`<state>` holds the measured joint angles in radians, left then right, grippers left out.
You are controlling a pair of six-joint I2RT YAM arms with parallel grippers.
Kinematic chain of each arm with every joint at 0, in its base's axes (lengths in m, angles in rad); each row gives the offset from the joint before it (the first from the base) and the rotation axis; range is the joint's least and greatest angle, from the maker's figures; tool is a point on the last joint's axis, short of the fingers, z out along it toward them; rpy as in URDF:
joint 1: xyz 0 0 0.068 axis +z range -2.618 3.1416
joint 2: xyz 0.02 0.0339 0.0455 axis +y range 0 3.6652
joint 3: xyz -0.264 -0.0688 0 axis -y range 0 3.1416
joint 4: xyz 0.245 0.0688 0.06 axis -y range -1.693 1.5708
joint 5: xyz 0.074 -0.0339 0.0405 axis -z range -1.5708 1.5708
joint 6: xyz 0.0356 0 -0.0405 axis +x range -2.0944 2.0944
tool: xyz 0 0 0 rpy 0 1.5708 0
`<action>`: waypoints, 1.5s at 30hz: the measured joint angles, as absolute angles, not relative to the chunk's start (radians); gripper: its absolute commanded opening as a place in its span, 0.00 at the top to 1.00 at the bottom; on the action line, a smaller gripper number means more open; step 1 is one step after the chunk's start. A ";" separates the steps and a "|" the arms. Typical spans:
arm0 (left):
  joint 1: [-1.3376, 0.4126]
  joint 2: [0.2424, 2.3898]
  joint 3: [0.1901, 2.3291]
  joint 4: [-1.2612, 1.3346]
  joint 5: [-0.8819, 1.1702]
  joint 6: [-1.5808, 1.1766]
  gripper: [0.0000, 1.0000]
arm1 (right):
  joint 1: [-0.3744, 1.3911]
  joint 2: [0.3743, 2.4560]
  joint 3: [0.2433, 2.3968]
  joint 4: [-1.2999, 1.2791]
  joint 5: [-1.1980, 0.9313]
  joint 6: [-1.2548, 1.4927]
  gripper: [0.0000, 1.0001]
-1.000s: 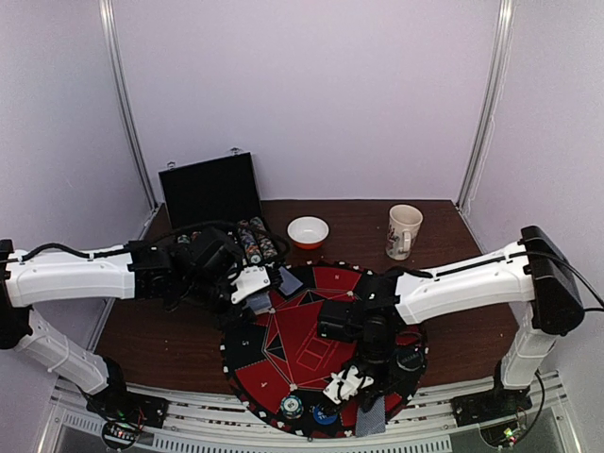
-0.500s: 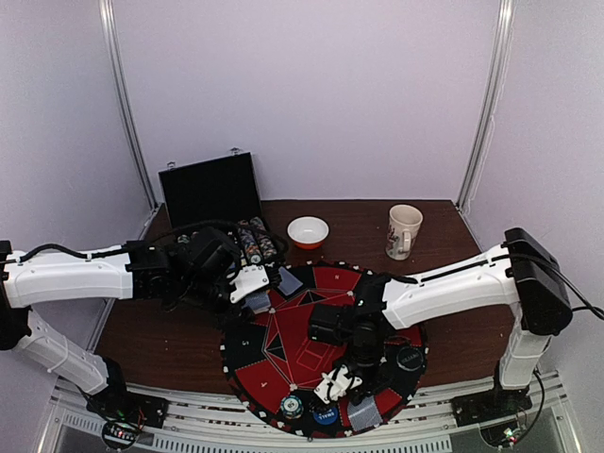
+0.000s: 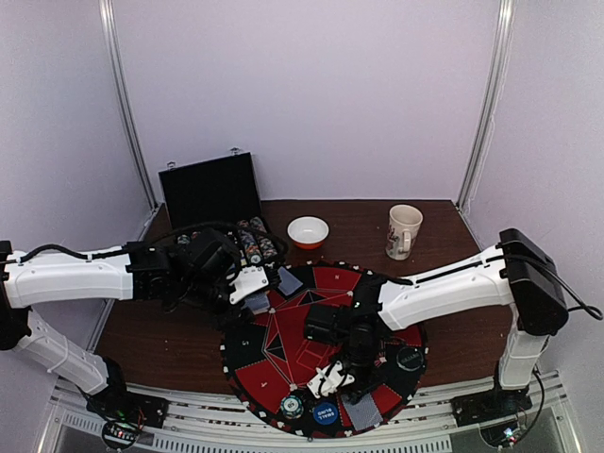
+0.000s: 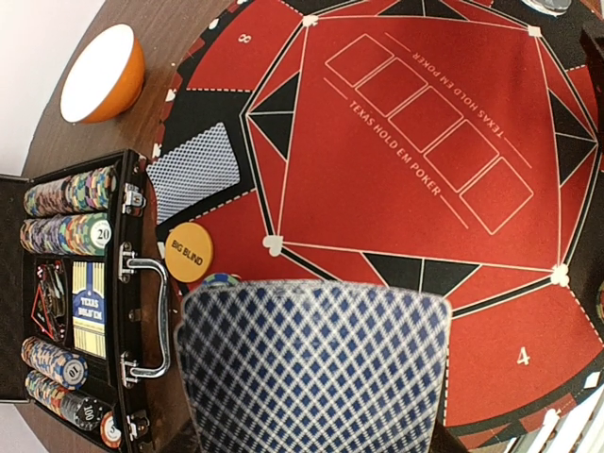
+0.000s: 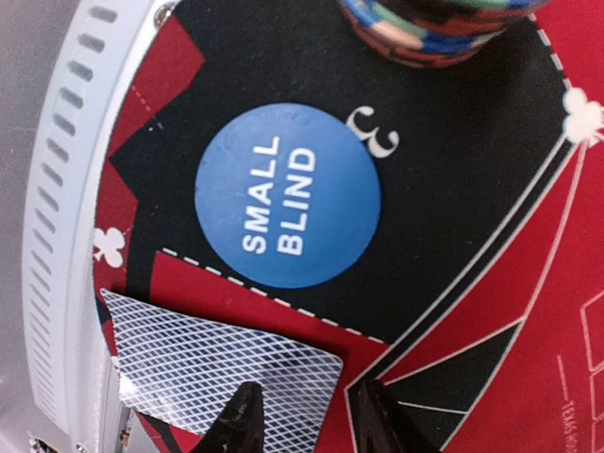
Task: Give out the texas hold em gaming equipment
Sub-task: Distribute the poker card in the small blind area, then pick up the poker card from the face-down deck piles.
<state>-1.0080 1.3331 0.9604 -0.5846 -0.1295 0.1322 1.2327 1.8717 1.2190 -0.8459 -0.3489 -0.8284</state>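
Note:
My left gripper [image 3: 251,284] is shut on a grey-blue checked deck of playing cards [image 4: 311,368], held over the far left rim of the round mat [image 3: 311,326]; the deck hides its fingers. An orange BIG BLIND disc [image 4: 189,251] and one face-down card [image 4: 196,172] lie by it. My right gripper [image 3: 330,379] is open low over the mat's near edge. Its jaws [image 5: 307,420] stand apart, one fingertip over a face-down card [image 5: 217,373]. A blue SMALL BLIND disc [image 5: 286,208] lies beside that card, and a chip stack [image 5: 434,28] stands beyond it.
An open black briefcase [image 3: 209,189] with rows of chips [image 4: 71,302] stands at the far left. An orange bowl [image 3: 308,230] and a mug [image 3: 404,230] stand behind the mat. A black disc [image 3: 409,359] lies on the mat's right. A white rail [image 5: 57,217] borders the near edge.
My right gripper has moved left along the mat's near edge, leaving the face-down card lying on the mat. The left arm and its cards have not moved.

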 measured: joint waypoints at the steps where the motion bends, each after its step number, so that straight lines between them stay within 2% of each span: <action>1: -1.008 1.333 0.960 -0.585 -0.130 0.133 0.49 | 1.233 1.864 1.217 -0.836 -0.339 -0.821 0.59; 4: -1.008 1.333 0.960 -0.585 -0.132 0.133 0.49 | 1.233 1.809 1.207 -0.805 -0.311 -0.795 0.50; 5: -1.008 1.333 0.960 -0.585 -0.133 0.132 0.49 | 1.233 1.779 1.200 -0.796 -0.299 -0.793 0.42; 6: -1.008 1.333 0.960 -0.585 -0.134 0.132 0.49 | 1.233 1.742 1.192 -0.788 -0.288 -0.781 0.28; 7: -1.008 1.333 0.960 -0.585 -0.135 0.132 0.49 | 1.233 1.707 1.185 -0.778 -0.279 -0.767 0.04; 8: -1.008 1.332 0.960 -0.585 -0.136 0.132 0.49 | 1.230 1.657 1.171 -0.760 -0.267 -0.754 0.00; 13: -1.008 1.326 0.960 -0.585 -0.140 0.133 0.49 | 1.170 1.362 1.071 -0.563 -0.228 -0.604 0.00; 18: -1.008 1.318 0.960 -0.585 -0.140 0.133 0.49 | 0.957 1.192 0.978 -0.215 -0.252 -0.232 0.00; 23: -1.008 1.318 0.961 -0.585 -0.139 0.140 0.49 | 0.804 1.317 1.004 -0.005 -0.349 0.131 0.00; 30: -1.008 1.318 0.969 -0.585 -0.138 0.142 0.49 | 0.774 1.608 1.047 0.235 -0.555 0.508 0.00; 34: -1.008 1.318 0.974 -0.581 -0.138 0.142 0.49 | 0.800 1.734 1.130 0.274 -0.635 0.576 0.01; 45: -1.008 1.317 0.974 -0.569 -0.138 0.150 0.49 | 0.883 1.884 1.246 0.347 -0.721 0.636 0.06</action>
<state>-1.0080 1.3167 0.9737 -0.5686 -0.1379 0.1501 0.8833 1.8835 1.2461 0.3470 -0.7208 0.6357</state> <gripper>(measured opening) 0.511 0.955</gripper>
